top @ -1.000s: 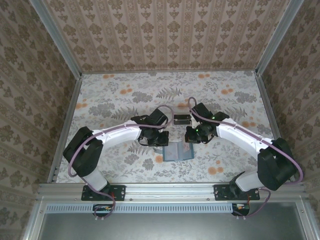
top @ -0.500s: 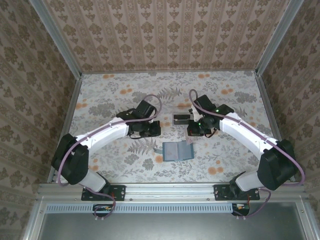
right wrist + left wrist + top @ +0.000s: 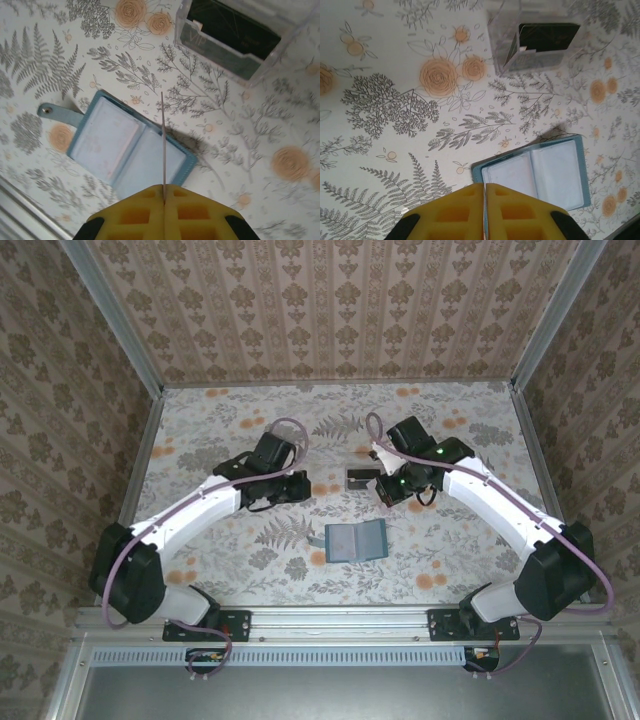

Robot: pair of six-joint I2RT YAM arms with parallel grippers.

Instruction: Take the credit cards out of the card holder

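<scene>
The right end effector (image 3: 163,192) sits at the bottom of its wrist view. Its two yellow fingers are pressed on a thin card (image 3: 163,145). The card points its edge at the camera, so it looks like one fine line, and I cannot be sure of its colour. Under it, in the lower left of that view, the card holder (image 3: 127,150) lies open and flat on the flowery desk (image 3: 60,60). Its snap tab (image 3: 47,110) sticks out to the left. In the upper right is the clear tray (image 3: 182,25), with dark cards (image 3: 225,30) leaning inside it.

I think the job now is to carry this card over to the tray and let it go there. To do it well, the fingers should pinch hard until the card is right above the open top of the tray. The card should go in beside the dark cards, not on the rim, or it may tip out onto the desk. Then the fingers should spread just a little, so the card slides down and does not flick away.

The left end effector (image 3: 485,192) has its yellow fingers pressed together, with nothing I can see between them. It hangs near the holder, at the bottom of its own view. It could hold the holder down for the next pull. I cannot tell if more cards hide in the pale pockets.
</scene>
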